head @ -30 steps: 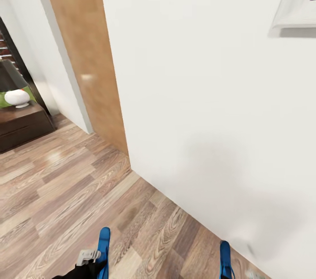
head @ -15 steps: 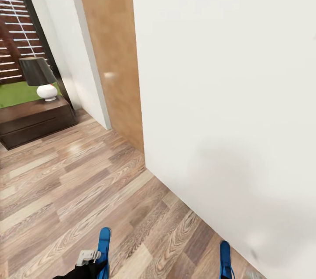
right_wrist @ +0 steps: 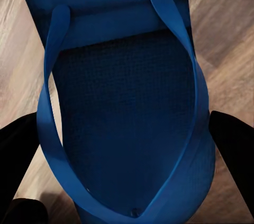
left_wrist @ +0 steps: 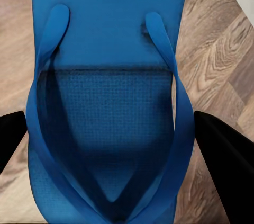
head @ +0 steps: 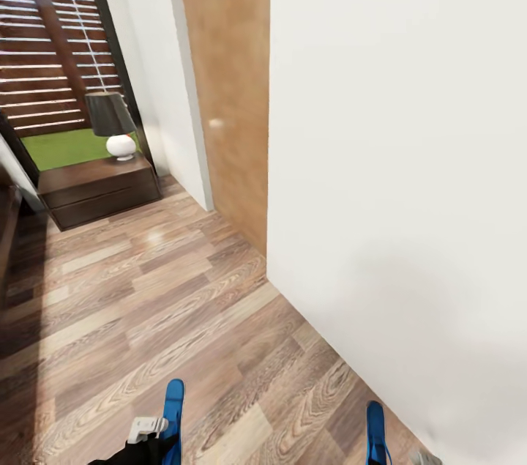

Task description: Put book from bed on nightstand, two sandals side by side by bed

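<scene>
Sandals clamped in both grippers | no lettering legible

Bright even light, soft wall shadow

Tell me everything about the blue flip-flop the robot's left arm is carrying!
The sandal is bright blue and flat, with a dotted-looking footbed and thin blue straps forming a V that meets at the toe post. It looks rubbery. The left gripper holds it, one dark finger at each side edge, above the wood-plank floor. In the head view its end pokes out ahead of the gripper.
</scene>
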You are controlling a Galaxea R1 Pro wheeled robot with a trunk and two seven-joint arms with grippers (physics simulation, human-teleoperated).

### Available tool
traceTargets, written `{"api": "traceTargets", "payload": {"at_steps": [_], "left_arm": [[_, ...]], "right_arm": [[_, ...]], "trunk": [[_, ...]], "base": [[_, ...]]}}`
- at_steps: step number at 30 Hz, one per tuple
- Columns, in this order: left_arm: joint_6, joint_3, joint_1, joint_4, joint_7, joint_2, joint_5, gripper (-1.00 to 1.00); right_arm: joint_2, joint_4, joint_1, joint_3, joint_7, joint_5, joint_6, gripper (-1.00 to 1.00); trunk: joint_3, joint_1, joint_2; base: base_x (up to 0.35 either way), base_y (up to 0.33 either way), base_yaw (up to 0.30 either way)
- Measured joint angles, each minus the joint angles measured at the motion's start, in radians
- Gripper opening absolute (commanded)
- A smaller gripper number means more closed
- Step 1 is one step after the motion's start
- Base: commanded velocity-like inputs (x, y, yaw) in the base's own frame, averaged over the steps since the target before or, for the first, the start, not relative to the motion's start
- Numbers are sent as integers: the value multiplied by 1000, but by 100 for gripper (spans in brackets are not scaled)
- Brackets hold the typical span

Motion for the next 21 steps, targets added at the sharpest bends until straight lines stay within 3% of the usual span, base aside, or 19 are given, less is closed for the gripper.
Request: {"api": "traceTargets", "payload": {"at_steps": [21], "left_arm": [[0, 0, 0, 0, 0, 0, 0, -100]], "right_arm": [[0, 0, 0, 0, 0, 0, 0, -100]], "trunk": [[0, 0, 0]], "base": [[0, 0, 267]]}}
